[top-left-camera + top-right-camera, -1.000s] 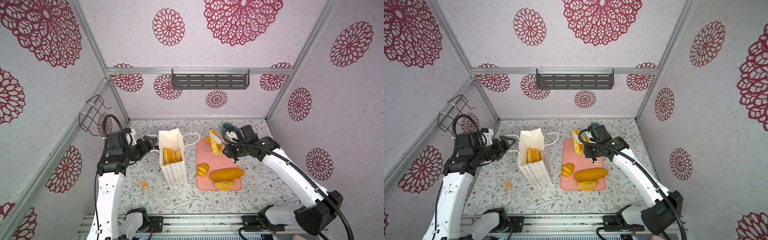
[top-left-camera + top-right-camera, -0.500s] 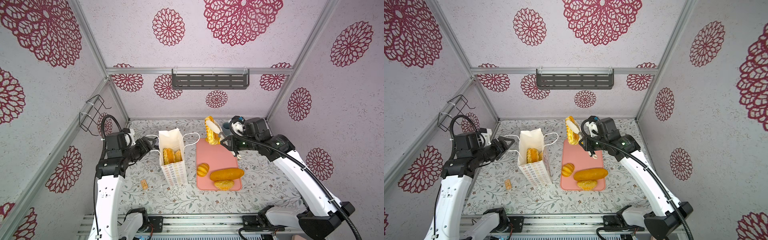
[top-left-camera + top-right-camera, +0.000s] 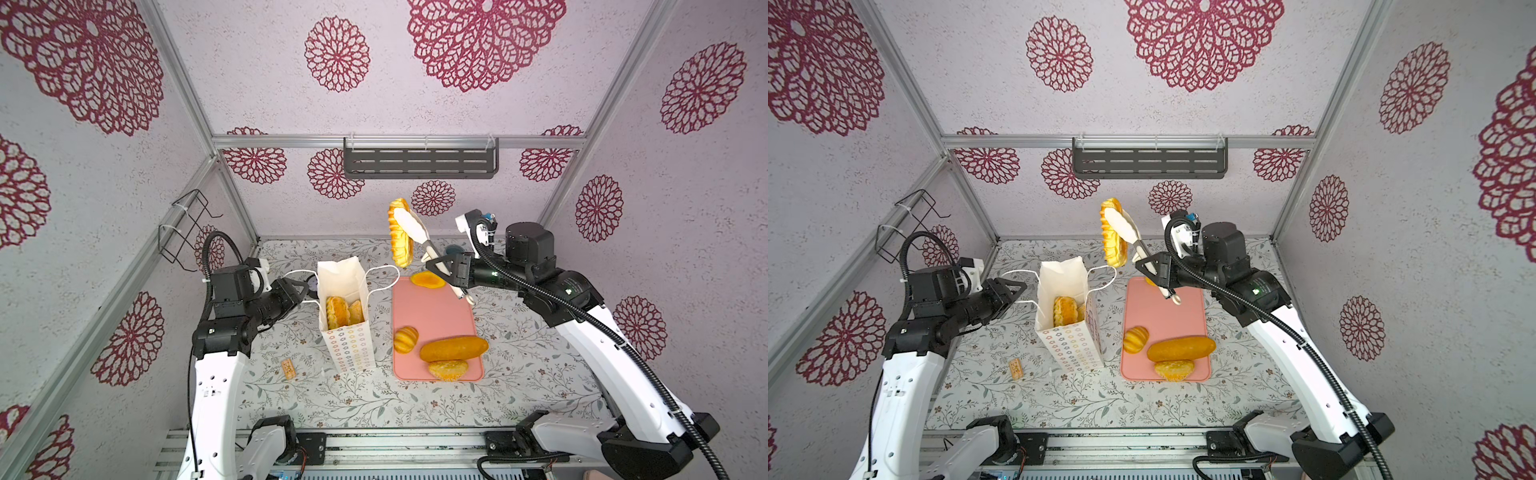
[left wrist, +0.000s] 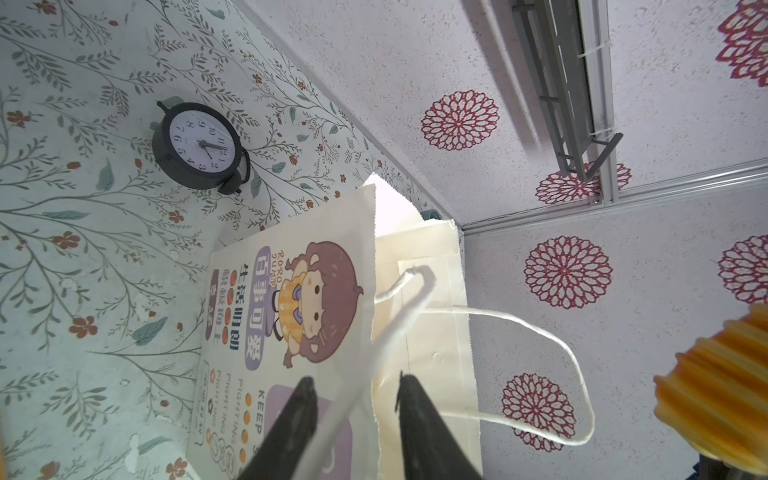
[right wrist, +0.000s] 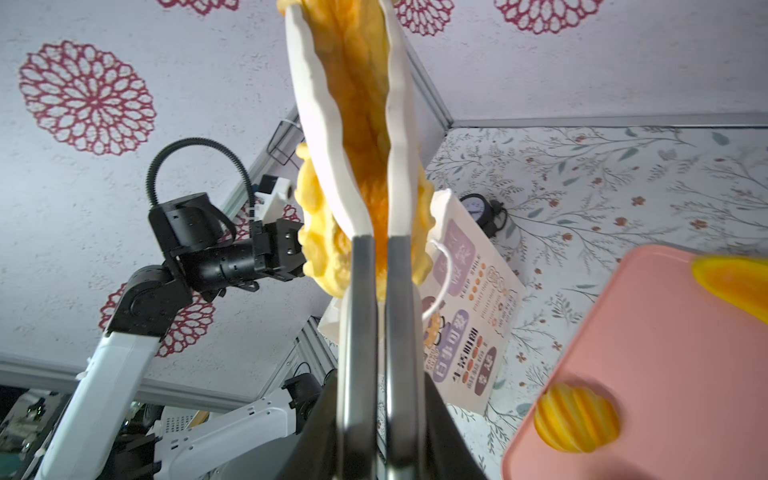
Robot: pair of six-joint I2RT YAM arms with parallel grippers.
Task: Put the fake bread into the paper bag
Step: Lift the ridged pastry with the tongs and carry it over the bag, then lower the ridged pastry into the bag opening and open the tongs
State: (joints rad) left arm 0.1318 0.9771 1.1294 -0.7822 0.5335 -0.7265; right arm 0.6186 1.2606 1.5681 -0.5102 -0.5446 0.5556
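Right hand [image 3: 442, 268] was clamped tight on the metal handles of the tongs [image 3: 411, 226]. Their white scalloped tips pinched a ridged oval pastry [image 3: 400, 245], flat and golden-yellow. It hung on edge in the air over the far end of the pink tray [image 3: 436, 307].

The paper bag [image 3: 351, 349] stood upright on the floral-cloth table [image 3: 519, 365], just left of the tray. It was matte white with a ring-pattern side, and the left wrist view showed a cartoon girl on the front. The raised pastry was just right of its open mouth in both top views. Two bumpy pastries [image 3: 336, 311] stood inside.

Left hand [image 4: 356, 384] sat at the bag's left, black fingers partly apart. The twisted white cord handle [image 4: 399, 328] ran between them — not visibly pinched.

On the tray were:
- a smooth long loaf [image 3: 453, 348]
- a ridged round bun [image 3: 405, 338] just beside its left end
- a crusty oval bun [image 3: 448, 369] just in front
- a smooth orange piece [image 3: 428, 279] at the far edge

A small tan cracker [image 3: 288, 369] lay flat on the table, left of the bag.
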